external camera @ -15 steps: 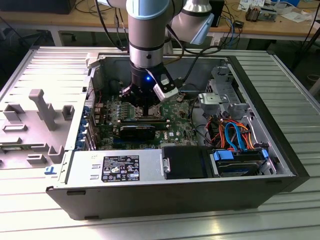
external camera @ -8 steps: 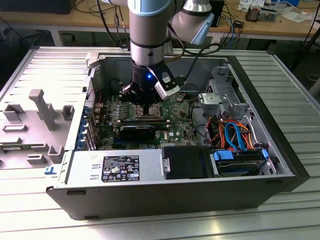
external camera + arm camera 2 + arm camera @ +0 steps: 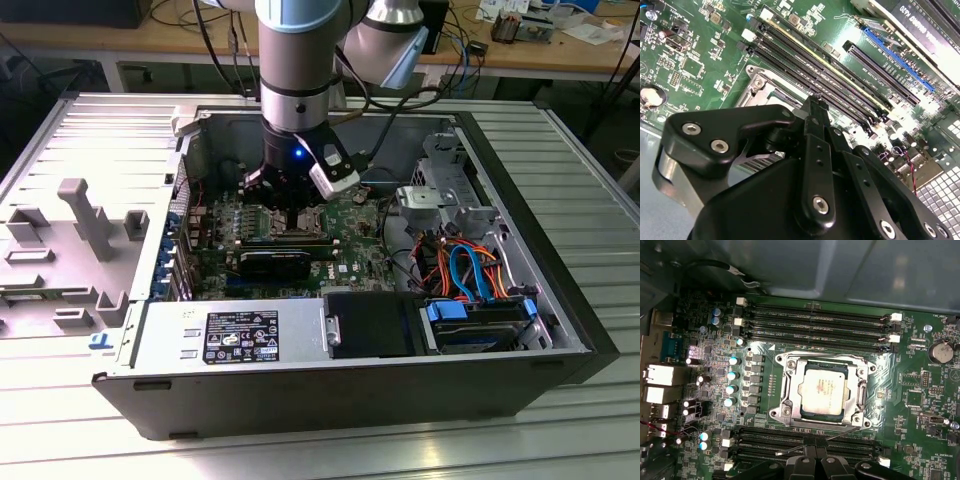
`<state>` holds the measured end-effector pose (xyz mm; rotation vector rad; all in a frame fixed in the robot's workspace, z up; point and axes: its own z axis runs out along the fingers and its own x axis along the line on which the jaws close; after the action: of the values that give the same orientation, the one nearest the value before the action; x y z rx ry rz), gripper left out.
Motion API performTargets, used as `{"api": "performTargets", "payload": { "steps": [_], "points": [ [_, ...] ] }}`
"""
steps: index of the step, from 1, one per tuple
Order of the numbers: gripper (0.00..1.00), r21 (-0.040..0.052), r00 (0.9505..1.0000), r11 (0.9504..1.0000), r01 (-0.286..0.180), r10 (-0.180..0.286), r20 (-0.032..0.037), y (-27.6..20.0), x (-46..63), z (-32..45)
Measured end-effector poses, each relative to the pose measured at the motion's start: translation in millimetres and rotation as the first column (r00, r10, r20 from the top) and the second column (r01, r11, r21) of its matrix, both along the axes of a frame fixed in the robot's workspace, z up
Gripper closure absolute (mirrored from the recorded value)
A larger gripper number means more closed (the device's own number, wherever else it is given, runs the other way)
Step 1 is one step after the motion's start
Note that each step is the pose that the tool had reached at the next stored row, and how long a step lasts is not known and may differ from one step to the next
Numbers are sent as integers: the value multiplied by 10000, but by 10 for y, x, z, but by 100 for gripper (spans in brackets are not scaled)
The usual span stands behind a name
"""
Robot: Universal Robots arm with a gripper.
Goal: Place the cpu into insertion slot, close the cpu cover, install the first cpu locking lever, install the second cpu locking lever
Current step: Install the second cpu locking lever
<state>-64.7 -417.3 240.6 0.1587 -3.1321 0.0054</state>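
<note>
The cpu (image 3: pixel 823 390) lies flat in the insertion slot (image 3: pixel 781 413) on the green motherboard (image 3: pixel 920 385). The cpu cover (image 3: pixel 859 392) is down, and its silver frame rings the chip. A thin silver locking lever (image 3: pixel 845 432) runs slanted along one side of the slot, free of its catch, and passes right at my fingertips. My gripper (image 3: pixel 814 446) is shut, with its tips at that lever. In the second wrist view the gripper (image 3: pixel 814 102) hides much of the slot (image 3: pixel 760 86). In the exterior view the gripper (image 3: pixel 286 198) hangs low over the board inside the open computer case.
Long black memory slots (image 3: pixel 815 322) flank the socket on two sides. Rows of capacitors (image 3: pixel 731 382) stand beside it. The case wall (image 3: pixel 330 385), a drive cage (image 3: pixel 445 185) and coloured cables (image 3: pixel 470 270) surround the board. A grey fixture (image 3: pixel 85 215) sits at the exterior view's left.
</note>
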Motion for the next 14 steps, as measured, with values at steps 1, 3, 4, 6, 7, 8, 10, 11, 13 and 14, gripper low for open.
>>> {"api": "performTargets", "payload": {
  "steps": [1,3,4,6,7,8,10,11,13,14],
  "points": [
    [89,1,10000,10000,0,0,0,0,0,0],
    [89,0,10000,10000,0,0,0,0,0,-1],
    [89,2,10000,10000,-2,2,-6,0,2,-1],
    [89,3,10000,10000,-1,1,-93,0,13,7],
    [89,2,9998,10000,-1,1,-215,0,31,13],
    [89,3,9995,10000,-1,1,-324,0,48,15],
    [89,0,9987,10000,1,-1,-503,0,83,17],
    [89,-1,9980,10000,1,-1,-632,-2,114,17],
    [89,17,9974,10000,0,1,-716,-55,26,6],
    [89,21,9974,10000,1,1,-716,-55,1,1]
  ]
}}
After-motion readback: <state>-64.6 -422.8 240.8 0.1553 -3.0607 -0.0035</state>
